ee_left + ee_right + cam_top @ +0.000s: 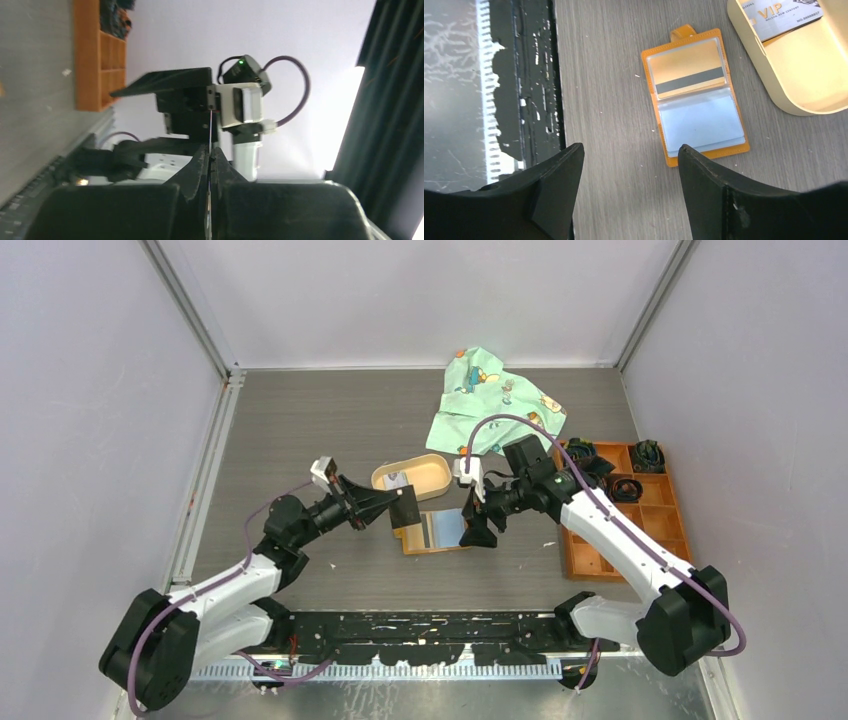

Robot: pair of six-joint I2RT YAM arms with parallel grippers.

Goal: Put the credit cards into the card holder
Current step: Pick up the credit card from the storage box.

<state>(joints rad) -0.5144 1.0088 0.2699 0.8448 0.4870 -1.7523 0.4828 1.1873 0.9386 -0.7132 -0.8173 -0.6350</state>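
The card holder [432, 533] lies open on the table between the arms, an orange wallet [696, 95] with clear sleeves. One sleeve holds a credit card with a dark stripe [687, 70], the other a light blue card [702, 120]. My left gripper [390, 506] is shut on another credit card [406, 508], held up flat just left of the holder. In the left wrist view that card [211, 130] shows as a thin line between the closed jaws [210, 152]. My right gripper [478, 525] hangs open and empty [629, 155] above the holder's right edge.
An oval tan tray [430, 472] behind the holder contains a silver VIP card [784, 15]. A green patterned cloth [495, 400] lies at the back. An orange compartment box [625, 530] with dark parts stands at the right. Walls enclose the table.
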